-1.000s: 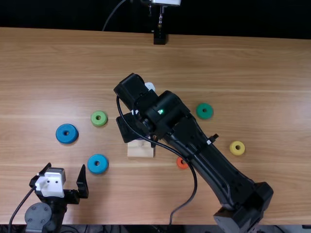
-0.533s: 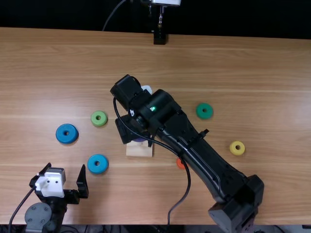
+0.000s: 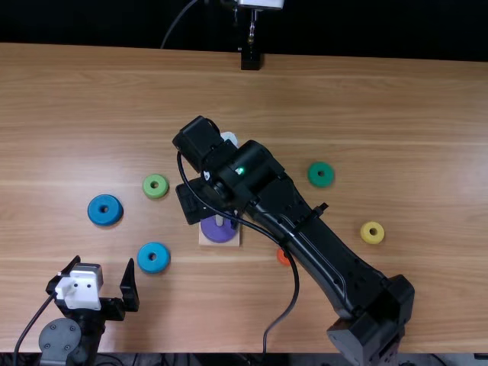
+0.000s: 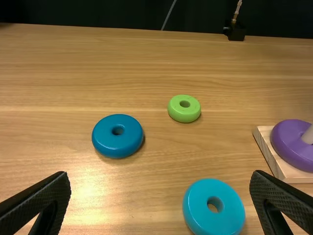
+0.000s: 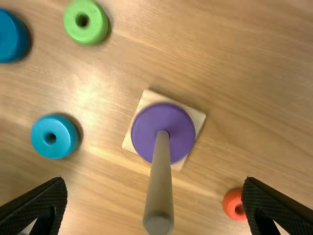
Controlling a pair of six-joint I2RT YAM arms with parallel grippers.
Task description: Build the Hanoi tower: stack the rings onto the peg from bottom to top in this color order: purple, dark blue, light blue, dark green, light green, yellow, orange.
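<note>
Purple ring is on the peg, centre of top view, both arms' jaws spread; step one looks done, next needs dark blue ring, left of frame.

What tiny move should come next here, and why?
I'd lift the right gripper away from the peg: its fingers are open, and the purple ring lies around the peg on the wooden base. That should make room for the dark blue ring, next in order.
</note>
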